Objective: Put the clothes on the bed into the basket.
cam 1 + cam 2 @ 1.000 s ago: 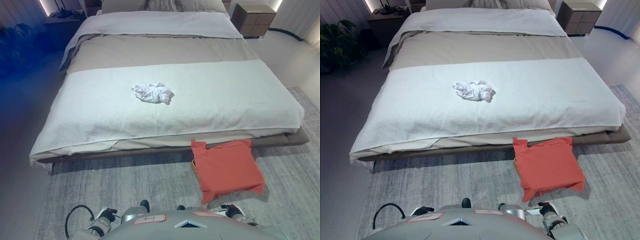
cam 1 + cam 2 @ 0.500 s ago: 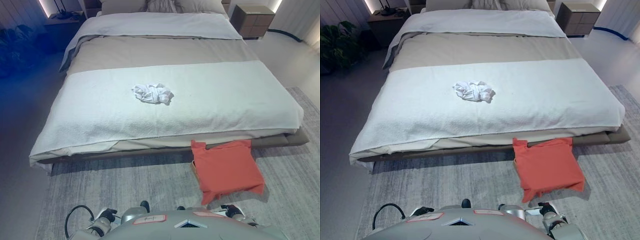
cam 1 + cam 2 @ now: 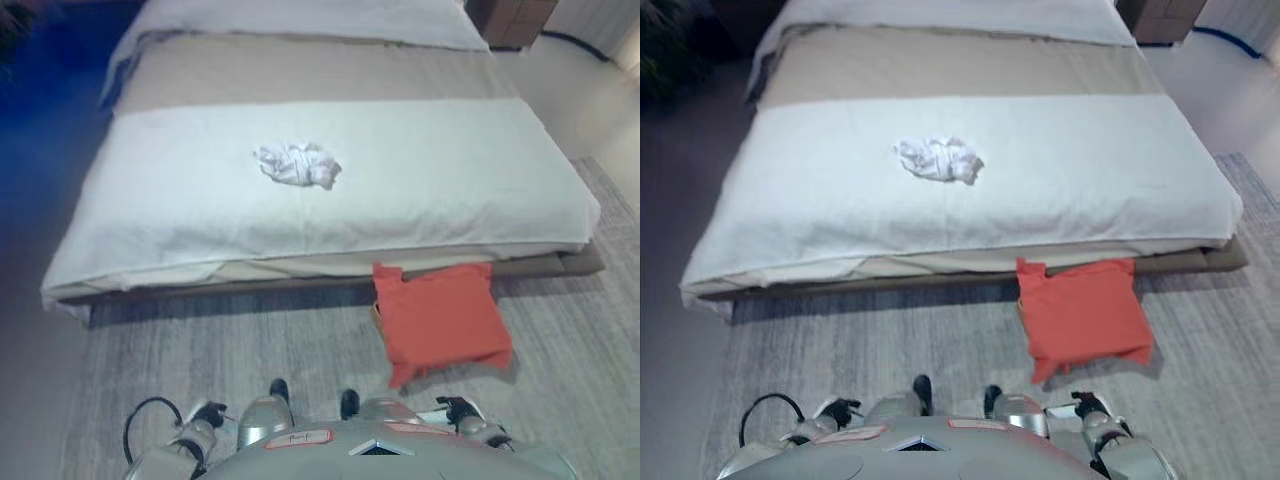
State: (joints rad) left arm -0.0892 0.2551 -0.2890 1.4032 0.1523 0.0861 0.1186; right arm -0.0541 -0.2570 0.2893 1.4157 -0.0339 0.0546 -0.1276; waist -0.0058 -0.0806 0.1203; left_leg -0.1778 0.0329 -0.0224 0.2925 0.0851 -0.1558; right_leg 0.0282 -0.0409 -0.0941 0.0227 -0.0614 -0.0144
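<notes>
Grey carpet (image 3: 840,340) runs along the foot of a wide bed (image 3: 970,190), and that bed serves as the landmark for everything else. Both hands sit low at the bottom edge of the views, well short of the bed: the left hand (image 3: 200,418) at the lower left, the right hand (image 3: 1090,410) at the lower right. Too little of either shows to tell whether the fingers are relaxed or curled, and neither holds anything that can be seen.

Just beyond the right hand, on the carpet against the near edge of the bed, an orange garment (image 3: 1080,315) lies draped over something boxy. A sliver of a rim shows at its left side, so that is probably the basket, though it is almost wholly covered.

On the bed, on its white cover and somewhat left of centre, lies a small crumpled white garment (image 3: 938,158), well apart from both hands.

Bunched loosely like that, it should be light, soft and limp, with nothing fragile about it. It will sag and trail once lifted, so a pinch deep into the thick middle of the bundle looks safer than catching a loose edge.
</notes>
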